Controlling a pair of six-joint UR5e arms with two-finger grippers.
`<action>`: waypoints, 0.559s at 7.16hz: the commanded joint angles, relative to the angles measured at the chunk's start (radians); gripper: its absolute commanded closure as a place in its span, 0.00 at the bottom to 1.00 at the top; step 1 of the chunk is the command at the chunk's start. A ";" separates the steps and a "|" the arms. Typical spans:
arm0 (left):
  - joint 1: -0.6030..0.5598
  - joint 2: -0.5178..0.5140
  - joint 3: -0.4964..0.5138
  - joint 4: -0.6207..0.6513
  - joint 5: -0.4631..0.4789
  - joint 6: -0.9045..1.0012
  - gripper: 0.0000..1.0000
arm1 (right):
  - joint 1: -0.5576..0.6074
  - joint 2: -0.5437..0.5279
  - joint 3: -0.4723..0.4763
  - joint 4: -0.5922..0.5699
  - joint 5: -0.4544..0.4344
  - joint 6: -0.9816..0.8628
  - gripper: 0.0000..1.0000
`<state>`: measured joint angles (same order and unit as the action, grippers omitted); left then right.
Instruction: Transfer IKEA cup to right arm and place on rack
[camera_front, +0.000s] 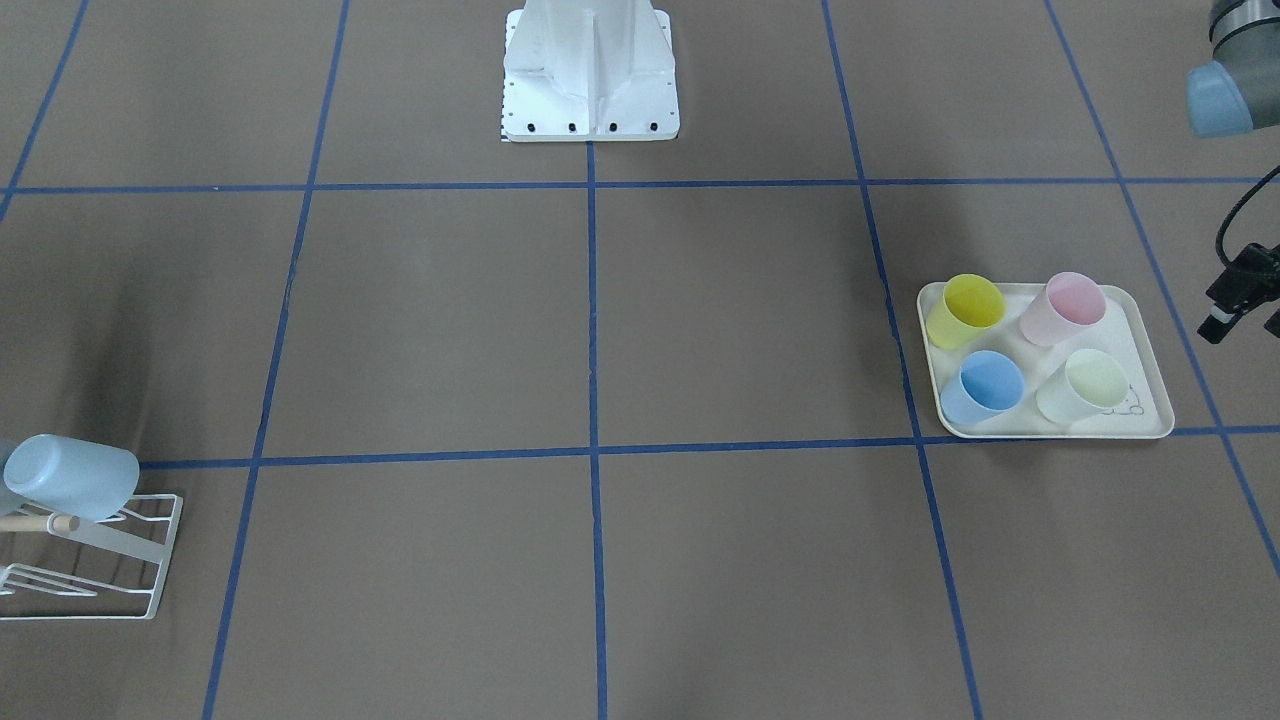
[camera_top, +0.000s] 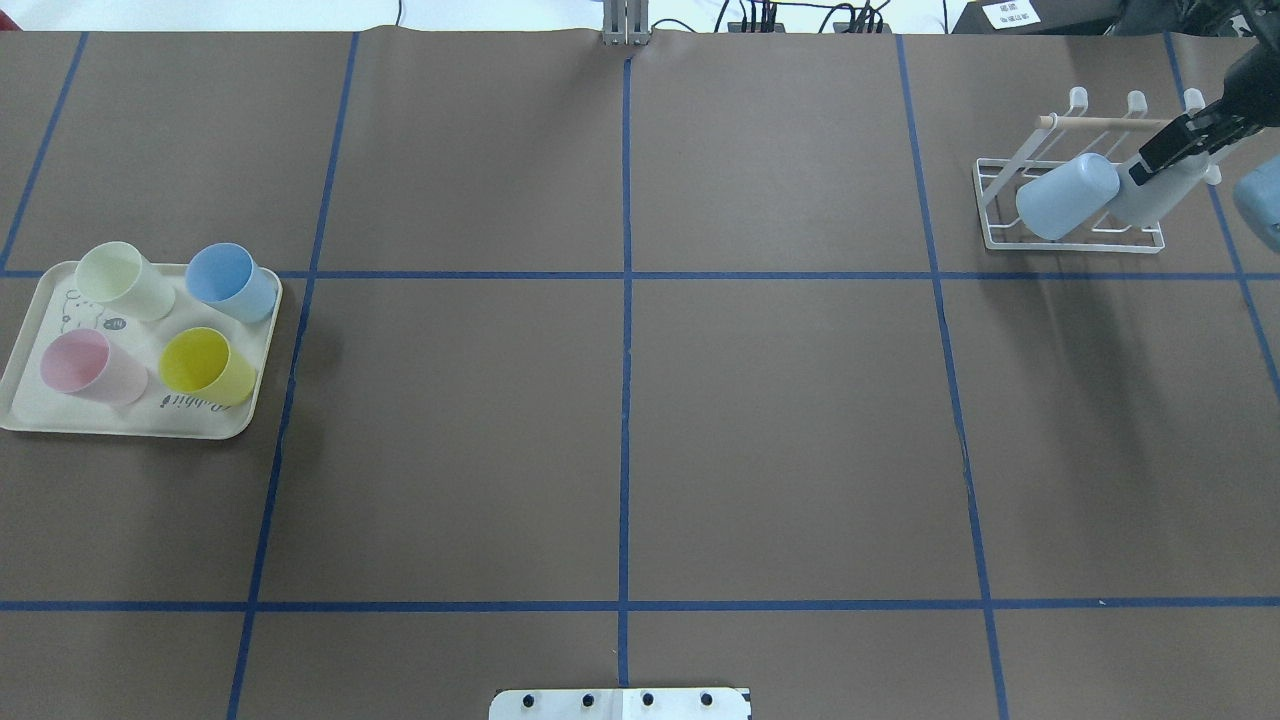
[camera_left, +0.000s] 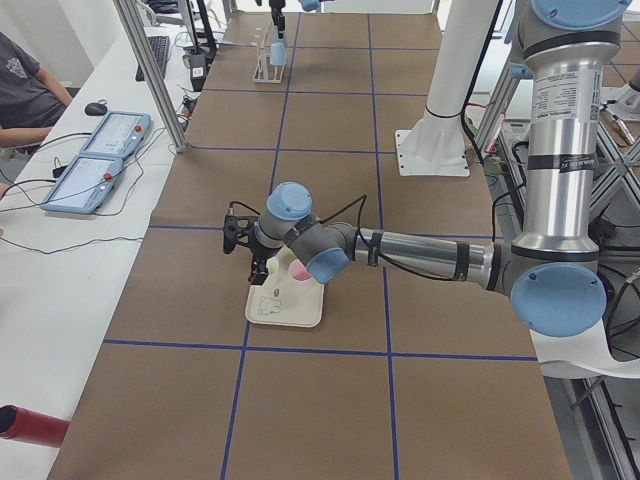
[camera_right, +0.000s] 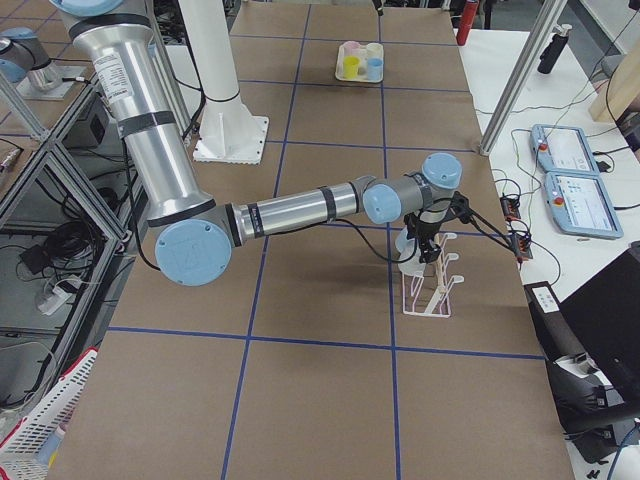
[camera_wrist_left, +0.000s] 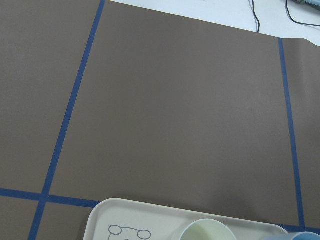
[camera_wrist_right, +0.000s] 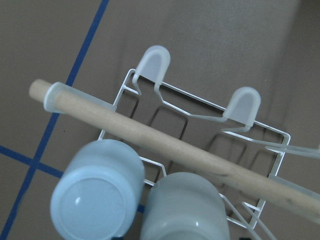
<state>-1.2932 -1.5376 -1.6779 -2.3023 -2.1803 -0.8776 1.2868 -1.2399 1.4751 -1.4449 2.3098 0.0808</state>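
The right claw sits directly over the grey-blue cup on the rack. It is open, not gripping the cup. The cup rests mouth-down with its long axis slanted, base up toward the claw and mouth end toward the dowel. A light blue cup leans the same way just beside it. The left claw hovers by the tray, well apart across the worktop; it is wide open.
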 joint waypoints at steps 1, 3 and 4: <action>0.003 0.019 0.020 0.001 0.000 0.009 0.00 | -0.009 0.008 0.001 -0.003 -0.007 0.005 0.00; 0.003 0.051 0.026 0.003 -0.009 0.009 0.00 | -0.008 0.014 0.004 -0.002 -0.001 0.010 0.00; 0.005 0.071 0.023 0.003 -0.016 0.008 0.00 | -0.008 0.016 0.017 0.000 0.000 0.019 0.00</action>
<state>-1.2900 -1.4905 -1.6539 -2.3000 -2.1887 -0.8684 1.2789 -1.2274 1.4808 -1.4466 2.3068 0.0914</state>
